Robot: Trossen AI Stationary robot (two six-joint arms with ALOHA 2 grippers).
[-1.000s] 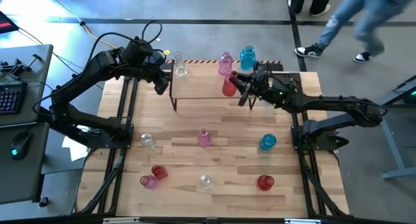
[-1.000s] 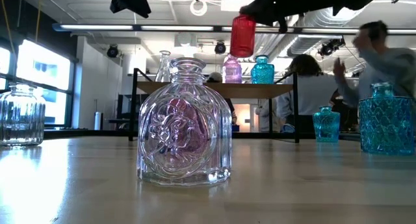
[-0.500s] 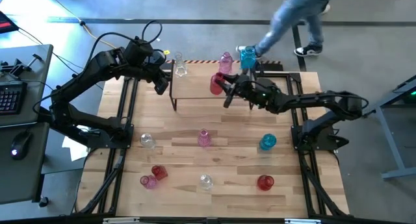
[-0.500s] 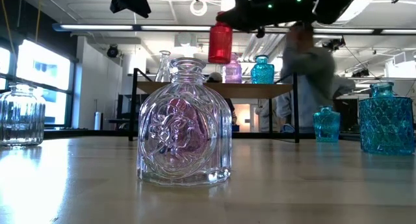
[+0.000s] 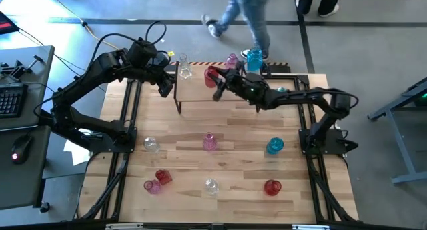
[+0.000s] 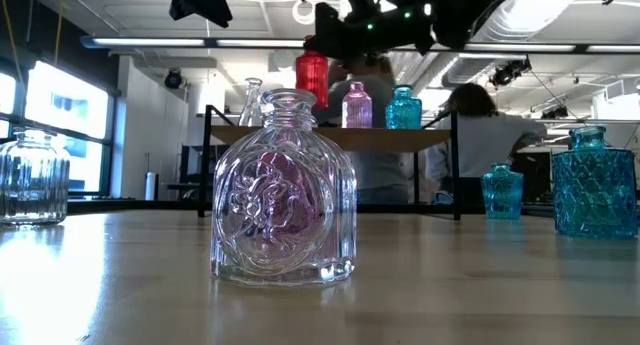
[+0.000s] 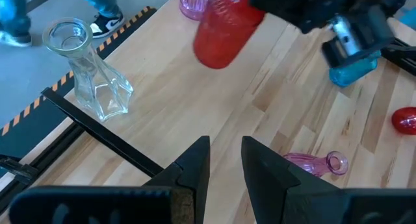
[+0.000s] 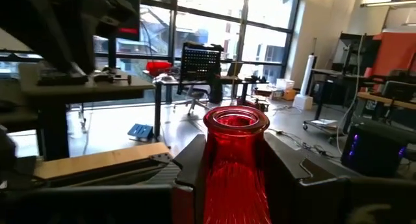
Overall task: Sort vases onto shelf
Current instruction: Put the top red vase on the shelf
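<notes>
Bright overhead lighting; window glare; passing person (image 5: 243,10) motion-blurred.

The shelf (image 5: 200,90) is sitting at the upper middle of the high view, on the table (image 5: 233,163). On it, a vase (image 5: 185,70) is standing at the upper left corner, and two vases (image 5: 232,61) (image 5: 254,59) are standing side by side along its upper right edge. The right gripper (image 5: 217,79) is holding a held vase (image 5: 212,75) over the shelf between them. The left gripper (image 5: 167,83) is hanging just left of the shelf. Below it, seven more vases (image 5: 209,142) are scattered across the table.
</notes>
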